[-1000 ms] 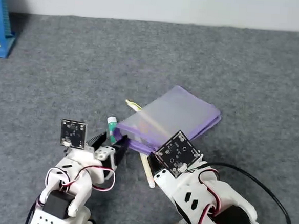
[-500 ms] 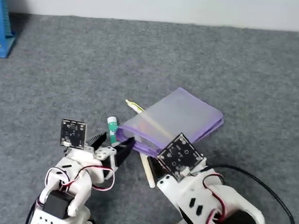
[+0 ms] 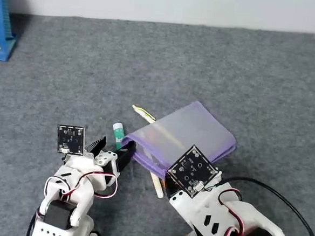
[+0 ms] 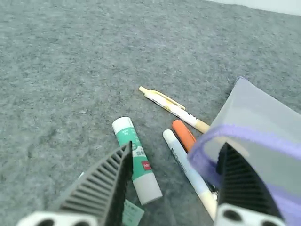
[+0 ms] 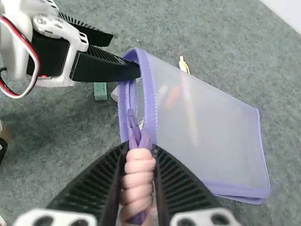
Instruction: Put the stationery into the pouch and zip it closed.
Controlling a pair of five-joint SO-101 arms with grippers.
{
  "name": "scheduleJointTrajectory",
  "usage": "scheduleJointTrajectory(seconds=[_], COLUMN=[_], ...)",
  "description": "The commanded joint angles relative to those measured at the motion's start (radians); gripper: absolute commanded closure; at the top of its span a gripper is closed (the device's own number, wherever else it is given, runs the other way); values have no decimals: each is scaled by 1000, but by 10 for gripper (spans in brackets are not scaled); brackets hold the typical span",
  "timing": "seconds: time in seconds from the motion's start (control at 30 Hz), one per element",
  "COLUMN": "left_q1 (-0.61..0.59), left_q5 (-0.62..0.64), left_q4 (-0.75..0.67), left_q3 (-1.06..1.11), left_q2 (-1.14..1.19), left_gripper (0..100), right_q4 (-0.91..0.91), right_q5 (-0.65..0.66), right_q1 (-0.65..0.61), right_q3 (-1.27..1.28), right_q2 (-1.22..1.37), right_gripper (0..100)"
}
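Pouch (image 3: 191,132), purple and see-through, lies slantwise on the grey table (image 3: 247,70) in front of two robot arms, its mouth lifted off the surface and turned toward them. The left tool (image 4: 176,147) is spread wide, with one finger against the purple rim at one corner of the mouth, apparently just inside it. The other finger hangs free over the table. The right tool (image 5: 139,154) is pressed together on the zip pull (image 5: 137,176), a pinkish tassel on a purple tab, holding the other corner up.

The stationery lies on the table below and beside the raised mouth. A white pen (image 4: 186,167) runs in under the rim, and a yellow pen (image 4: 170,106) angles toward the pouch with its far end hidden behind the mesh. A white and green glue stick (image 4: 135,162) sits just beside the pouch, and a short orange marker (image 4: 183,134) lies alongside the white pen. Whether anything is already inside cannot be told through the mesh.

By the look of it, the arms are at the opening step and loading has not begun. The next move likely calls for the right tool to hold the mouth up while the left closes on one piece and feeds it through the opening. The glue stick is the handiest. Zipping comes last.
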Motion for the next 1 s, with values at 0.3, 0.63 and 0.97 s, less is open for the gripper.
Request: scheduleJointTrajectory(seconds=[0.3,0.63,0.97], left_q1=[117,149,-37], left_q5=[6,6,63], left_q4=[0,3,6], left_q3=[-64,-64,-179], left_q2=[-15,-15,-15], left_gripper=[716,994,990], right_q4=[101,114,124], right_q5=[-6,-2,-8], right_q1=[-150,-150,-10], right_q3=[-64,-64,-64], right_q2=[-116,-134,-134], right_gripper=[991,991,778])
